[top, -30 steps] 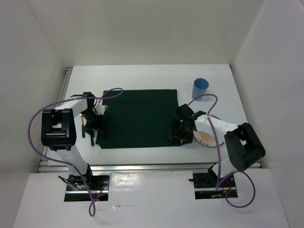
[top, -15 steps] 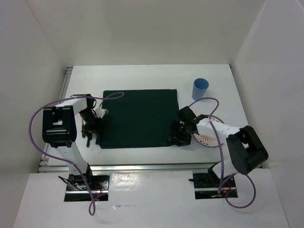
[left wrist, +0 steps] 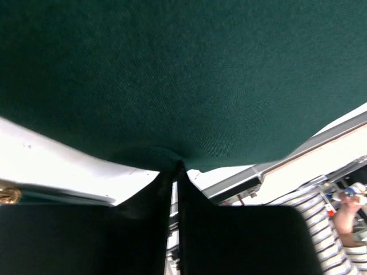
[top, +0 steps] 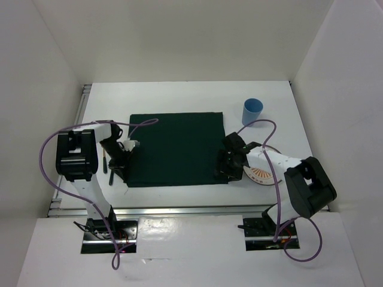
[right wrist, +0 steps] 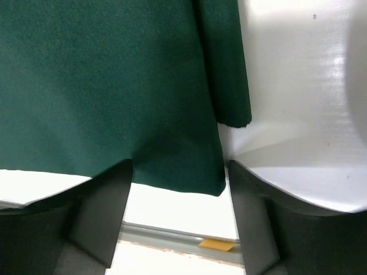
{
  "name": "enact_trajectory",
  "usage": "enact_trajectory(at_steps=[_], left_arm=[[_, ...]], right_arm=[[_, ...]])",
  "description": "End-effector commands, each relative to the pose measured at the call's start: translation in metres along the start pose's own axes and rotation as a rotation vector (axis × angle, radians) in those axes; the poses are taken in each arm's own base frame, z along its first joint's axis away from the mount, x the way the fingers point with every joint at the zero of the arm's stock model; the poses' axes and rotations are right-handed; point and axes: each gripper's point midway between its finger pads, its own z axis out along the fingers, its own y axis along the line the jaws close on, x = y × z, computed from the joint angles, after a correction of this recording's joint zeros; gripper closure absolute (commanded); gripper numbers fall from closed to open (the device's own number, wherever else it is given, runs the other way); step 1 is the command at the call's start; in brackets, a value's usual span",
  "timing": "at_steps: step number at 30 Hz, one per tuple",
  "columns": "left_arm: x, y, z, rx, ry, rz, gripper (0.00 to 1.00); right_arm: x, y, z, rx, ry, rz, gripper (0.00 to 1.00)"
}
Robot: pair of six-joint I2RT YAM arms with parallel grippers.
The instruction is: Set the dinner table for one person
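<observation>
Top external view shows the dinner table [top: 179, 95] filling the floor of the white enclosure. Its long axis runs left to right across the picture, with aluminium rails [top: 84, 119] along its left and near edges.

A dark green cloth [top: 176, 146] lies on it, roughly central and a little toward the near edge. The cloth's sides run close to parallel with the table's.

The left gripper [left wrist: 176, 169] is at the cloth's near left corner with its fingers pressed together on the hem. The right gripper [right wrist: 180, 166] is at the near right corner, fingers spread with the corner lying between them and nothing clamped.

Just right of the cloth a plate [top: 263, 176] with an orange pattern sits partly under the right arm. A blue cup [top: 252, 111] stands farther back, and a dark slim utensil [top: 105, 160], kind unclear, lies left of the cloth.

My judgement is that the step in hand is gripping the placemat by its near corners to fold it. Next the right claw should close on its corner and both arms lift the near edge, then fold it back over the cloth.
</observation>
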Motion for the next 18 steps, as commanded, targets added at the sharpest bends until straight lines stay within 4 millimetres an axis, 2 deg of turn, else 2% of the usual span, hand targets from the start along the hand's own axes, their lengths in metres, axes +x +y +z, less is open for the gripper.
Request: enact_trajectory(at_steps=[1,4,5,8,9,12,14,15,16,18], left_arm=[[-0.006,-0.004,0.001,0.036,-0.029,0.025,0.99],[-0.006,-0.004,-0.001,0.033,-0.037,0.028,1.00],[-0.006,-0.004,-0.001,0.033,-0.037,0.028,1.00],[-0.005,-0.007,-0.003,0.037,-0.050,0.032,1.00],[-0.006,-0.008,-0.005,0.034,-0.058,0.035,1.00],[-0.011,-0.015,-0.015,0.053,-0.091,0.044,1.00],[-0.018,-0.021,-0.024,0.082,-0.112,0.057,1.00],[-0.026,-0.023,-0.035,0.078,-0.145,0.069,1.00],[-0.029,-0.024,-0.040,0.075,-0.152,0.072,1.00],[-0.033,-0.028,-0.052,0.080,-0.171,0.079,1.00]], right_arm=[[-0.008,-0.003,0.002,0.022,-0.027,-0.031,0.30],[-0.010,0.004,0.004,-0.026,-0.031,-0.035,0.56],[-0.012,0.005,0.004,-0.033,-0.037,-0.036,0.75],[-0.012,0.009,0.005,-0.043,-0.028,-0.036,1.00],[-0.010,0.007,0.003,-0.032,-0.017,-0.035,1.00],[-0.023,0.018,-0.013,-0.049,-0.055,-0.047,1.00],[-0.037,0.030,-0.030,-0.067,-0.091,-0.074,1.00],[-0.044,0.035,-0.039,-0.074,-0.117,-0.075,1.00],[-0.054,0.047,-0.055,-0.099,-0.146,-0.092,1.00],[-0.066,0.053,-0.069,-0.100,-0.189,-0.105,1.00]])
